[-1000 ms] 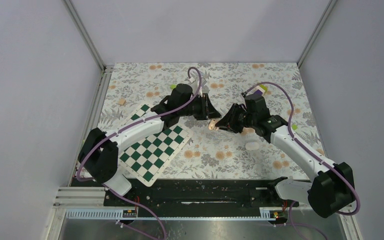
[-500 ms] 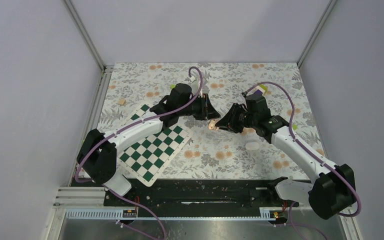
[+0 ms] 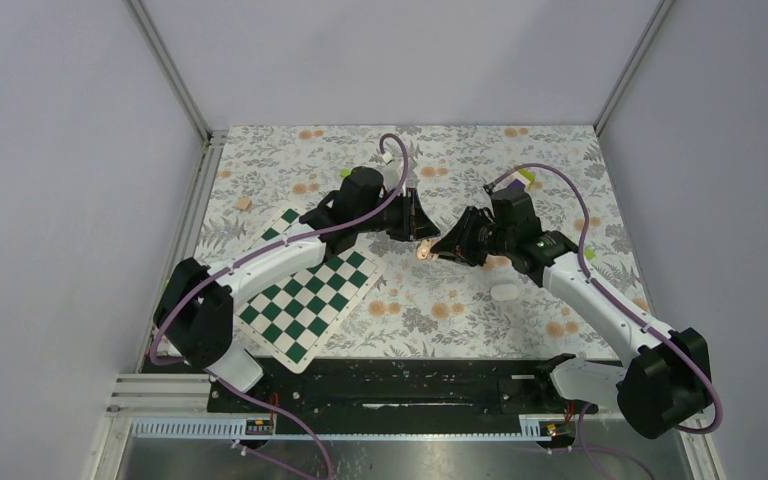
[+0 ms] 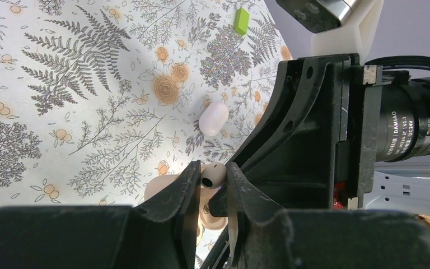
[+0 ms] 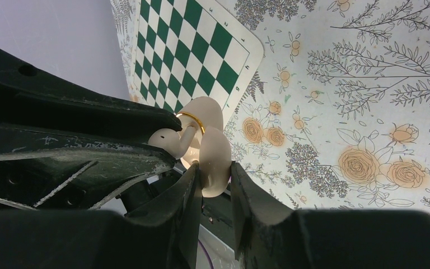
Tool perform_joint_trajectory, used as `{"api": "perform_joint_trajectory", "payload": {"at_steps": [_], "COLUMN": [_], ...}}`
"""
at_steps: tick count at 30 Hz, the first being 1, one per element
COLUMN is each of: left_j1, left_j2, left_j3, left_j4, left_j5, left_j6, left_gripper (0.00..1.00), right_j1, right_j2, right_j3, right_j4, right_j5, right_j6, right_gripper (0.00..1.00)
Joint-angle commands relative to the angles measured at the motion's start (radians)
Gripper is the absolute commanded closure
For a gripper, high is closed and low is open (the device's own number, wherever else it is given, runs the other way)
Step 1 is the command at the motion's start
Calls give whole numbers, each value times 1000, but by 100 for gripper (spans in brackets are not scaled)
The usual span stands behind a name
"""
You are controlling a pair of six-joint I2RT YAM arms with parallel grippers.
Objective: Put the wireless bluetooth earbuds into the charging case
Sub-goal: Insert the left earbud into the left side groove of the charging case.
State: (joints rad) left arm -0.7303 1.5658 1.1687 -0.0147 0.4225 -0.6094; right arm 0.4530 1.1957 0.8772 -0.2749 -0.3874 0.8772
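Right now the right claw (image 5: 214,171) is clamped on the small white rounded plastic charging case (image 5: 215,148). It holds the case up in the air over the flowery table cloth (image 3: 480,310). The case is in the middle, between the two arms, near a corner of the green and white checked play mat (image 3: 305,300). The case is open, with its lid tipped back.

The left claw (image 4: 213,171) is pinched shut on a small white plastic earbud (image 4: 213,175). The earbud is right at the open mouth of the case, touching it. I think the step in hand is putting this earbud into its hole. I cannot tell if it is all the way in.

Next, the left claw should line the thin end up with the hole, push softly, then let go. The right claw should hold the case steady for that.

A small white oval thing (image 4: 213,117) lies on the cloth nearby. It may be the other earbud, but I cannot be sure.
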Motion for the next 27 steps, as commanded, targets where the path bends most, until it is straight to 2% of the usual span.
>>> {"api": "perform_joint_trajectory", "payload": {"at_steps": [1, 13, 27], "left_j1": [-2, -2, -2], "left_j2": [-19, -20, -52], "left_j3": [12, -2, -67], "left_j4": [16, -6, 51], "left_j5": [3, -2, -20], "left_j6": [30, 71, 48], "left_gripper": [100, 100, 100], "right_j1": [9, 9, 9], "right_j2": [-33, -41, -47], "right_j3": [9, 8, 7], "right_j4": [17, 18, 19], "right_j5": [-26, -30, -22], "right_j6": [5, 9, 14], "right_gripper": [100, 100, 100]}}
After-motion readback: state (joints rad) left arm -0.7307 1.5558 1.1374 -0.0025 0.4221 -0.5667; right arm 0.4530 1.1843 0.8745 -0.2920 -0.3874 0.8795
